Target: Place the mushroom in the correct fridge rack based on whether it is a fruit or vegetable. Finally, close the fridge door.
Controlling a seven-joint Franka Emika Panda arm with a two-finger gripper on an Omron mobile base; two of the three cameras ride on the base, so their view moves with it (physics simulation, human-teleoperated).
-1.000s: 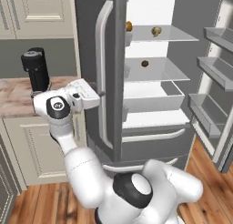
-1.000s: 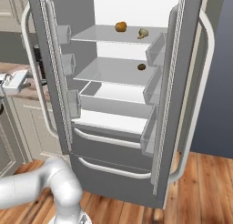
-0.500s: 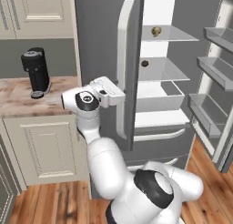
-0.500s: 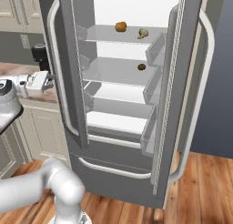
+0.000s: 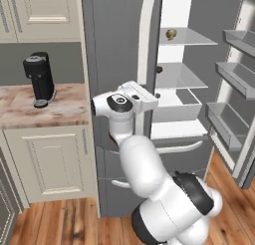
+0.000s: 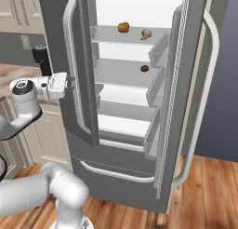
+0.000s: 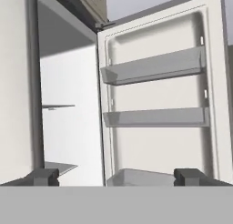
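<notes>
Wide-open, empty tool [image 6: 69, 84] beside half-shut left fridge door [image 6: 65, 51]; coffee machine [image 5: 40, 79] on counter [image 5: 30, 107].

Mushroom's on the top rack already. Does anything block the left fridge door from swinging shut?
Nothing visible does. The mushroom sits well back on the top fridge rack, and the open, empty hand is outside the half-closed left door, by its handle.

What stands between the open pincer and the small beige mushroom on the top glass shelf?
In the right base view, the grey left fridge door stands between the pincer and the mushroom.
</notes>
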